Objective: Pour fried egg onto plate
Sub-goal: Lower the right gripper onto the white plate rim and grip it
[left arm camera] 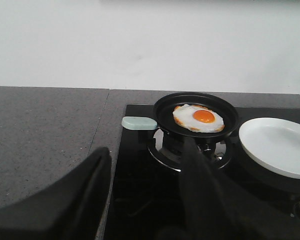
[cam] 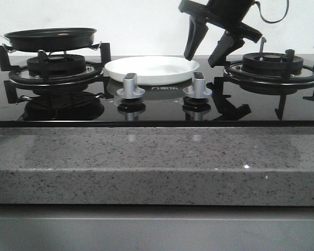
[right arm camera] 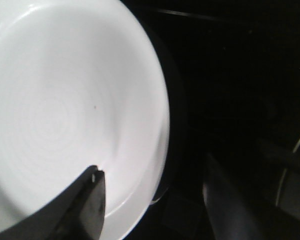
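The round, glossy white plate [cam: 152, 69] sits on the black glass hob between the two burners, empty. The right tool [cam: 204, 51] hangs with its two dark fingers spread apart, straddling the plate's right rim: one fingertip over the dish, the other outside it.

The fried egg [left arm camera: 198, 118], white with an orange yolk and browned edges, lies flat in the black frying pan [left arm camera: 196, 114] on the left burner, well apart from that tool. The pan's pale green handle [left arm camera: 139, 122] points away from the plate.

The left tool [left arm camera: 145, 172] is open, holding nothing, near the pan.

Faint lettering between the two silver knobs [cam: 131, 87] cannot be read.
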Tool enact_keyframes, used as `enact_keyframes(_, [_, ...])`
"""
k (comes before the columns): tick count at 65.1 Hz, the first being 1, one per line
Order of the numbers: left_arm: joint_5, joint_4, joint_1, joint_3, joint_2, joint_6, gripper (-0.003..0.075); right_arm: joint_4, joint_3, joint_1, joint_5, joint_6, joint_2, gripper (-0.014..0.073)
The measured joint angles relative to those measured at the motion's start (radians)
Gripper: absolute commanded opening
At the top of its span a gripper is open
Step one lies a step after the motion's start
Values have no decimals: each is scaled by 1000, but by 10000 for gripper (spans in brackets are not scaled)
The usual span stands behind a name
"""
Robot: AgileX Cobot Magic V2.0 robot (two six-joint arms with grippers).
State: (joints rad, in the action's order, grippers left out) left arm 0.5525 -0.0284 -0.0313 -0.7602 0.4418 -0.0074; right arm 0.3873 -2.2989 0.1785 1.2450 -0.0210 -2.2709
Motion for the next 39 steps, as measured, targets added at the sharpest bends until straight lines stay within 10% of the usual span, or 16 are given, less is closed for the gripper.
enact_keyframes(39, [0, 0, 0, 0, 0, 0, 322, 130, -2, -39, 0, 21, -42, 454])
